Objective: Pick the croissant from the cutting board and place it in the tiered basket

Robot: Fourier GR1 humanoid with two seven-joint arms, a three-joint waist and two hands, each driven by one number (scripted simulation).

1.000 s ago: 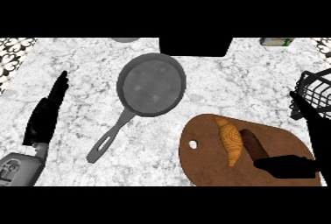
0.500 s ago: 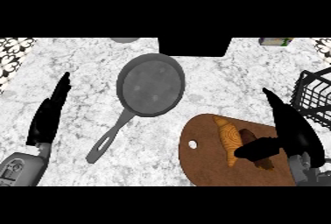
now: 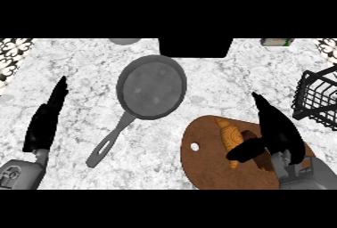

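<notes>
White-grey marbled bench (image 3: 217, 80) across the whole view; patterned black-and-white surface (image 3: 13, 55) along its left edge. Round wooden cutting board (image 3: 207, 167) taken as landmark, low and right of centre, small hole near its left rim.

On the board, upper middle: croissant (image 3: 230, 136), golden, lying lengthwise, lower end partly hidden under the right hand (image 3: 280, 133). Right hand over the board's right part, fingers (image 3: 266, 109) stretched straight up past the board's top rim, thumb (image 3: 245, 150) angled across the croissant's lower half (touching or just above: can't tell). Not curled round it, so open.

Up-left of the board: grey frying pan (image 3: 151, 87), handle (image 3: 108, 144) running down-left, apart from the board.

Far left of the board: left hand (image 3: 45, 122), fingers straight and pointing up, holding nothing, resting near the view's left edge.

Up-right of the board, at the right edge: black wire tiered basket (image 3: 319, 100), partly cut off, well apart from the croissant.

Beyond the pan, at the bench's far edge: dark box-like shape (image 3: 196, 46), grey round obj. (image 3: 124, 41), small greenish item (image 3: 276, 42) (too cropped to identify).
</notes>
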